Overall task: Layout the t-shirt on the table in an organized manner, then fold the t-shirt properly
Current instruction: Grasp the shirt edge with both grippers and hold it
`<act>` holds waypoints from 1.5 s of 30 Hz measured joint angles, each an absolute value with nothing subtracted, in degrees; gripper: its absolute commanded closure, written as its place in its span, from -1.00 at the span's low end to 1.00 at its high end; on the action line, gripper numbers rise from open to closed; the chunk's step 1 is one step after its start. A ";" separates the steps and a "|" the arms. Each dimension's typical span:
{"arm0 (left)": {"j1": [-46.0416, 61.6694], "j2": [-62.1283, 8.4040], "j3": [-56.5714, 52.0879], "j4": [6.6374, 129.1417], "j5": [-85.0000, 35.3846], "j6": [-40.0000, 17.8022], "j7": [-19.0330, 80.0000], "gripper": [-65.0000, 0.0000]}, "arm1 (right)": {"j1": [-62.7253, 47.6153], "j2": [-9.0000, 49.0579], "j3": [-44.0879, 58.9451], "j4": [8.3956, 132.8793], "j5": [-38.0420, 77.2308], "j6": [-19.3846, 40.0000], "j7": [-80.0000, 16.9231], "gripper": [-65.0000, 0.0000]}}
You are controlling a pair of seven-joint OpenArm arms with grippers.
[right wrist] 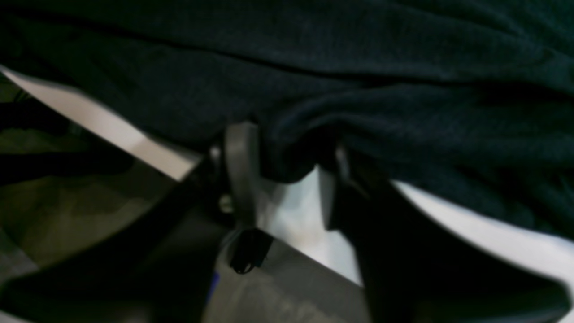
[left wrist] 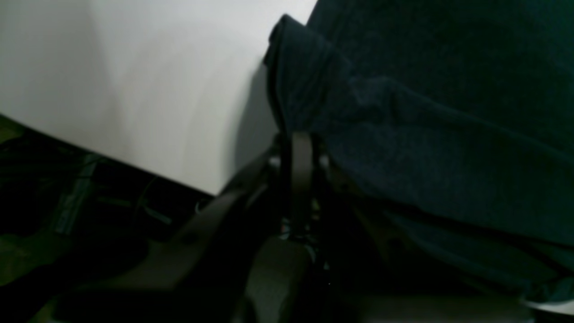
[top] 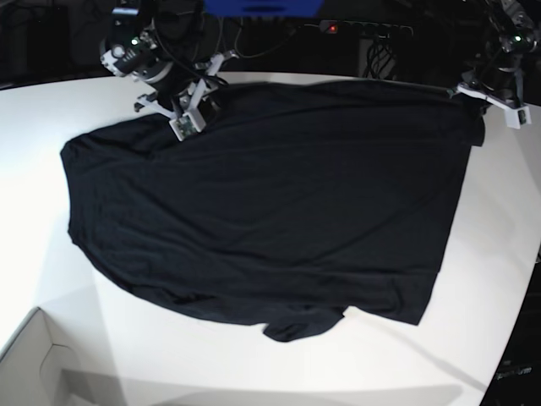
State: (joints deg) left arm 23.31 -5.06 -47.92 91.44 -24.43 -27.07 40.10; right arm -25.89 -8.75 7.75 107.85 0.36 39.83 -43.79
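Left gripper (left wrist: 299, 148) jaws closed; right gripper (right wrist: 287, 172) jaws parted.
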 measured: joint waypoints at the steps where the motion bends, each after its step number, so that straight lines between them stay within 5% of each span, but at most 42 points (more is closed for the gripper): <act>1: 23.31 -5.06 -47.92 91.44 -24.43 -27.07 40.10 1.00 | -25.89 -8.73 7.81 107.85 0.34 39.81 -43.77 0.82; 3: 23.31 -5.08 -47.92 91.44 -24.45 -27.07 40.10 1.00 | -25.78 -8.75 7.86 108.01 0.23 39.81 -43.72 1.00; 30: 23.33 -5.08 -47.97 91.44 -24.45 -27.07 40.10 1.00 | -19.64 -8.75 8.60 113.73 0.21 39.83 -44.27 1.00; 45: 25.56 -5.04 -48.07 97.95 -24.62 -27.09 40.29 1.00 | -28.29 -8.75 8.58 113.73 0.16 39.83 -44.01 1.00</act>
State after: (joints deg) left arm 25.56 -5.04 -48.07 97.95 -24.62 -27.09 40.29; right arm -28.29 -8.75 8.58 113.73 0.16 39.83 -44.01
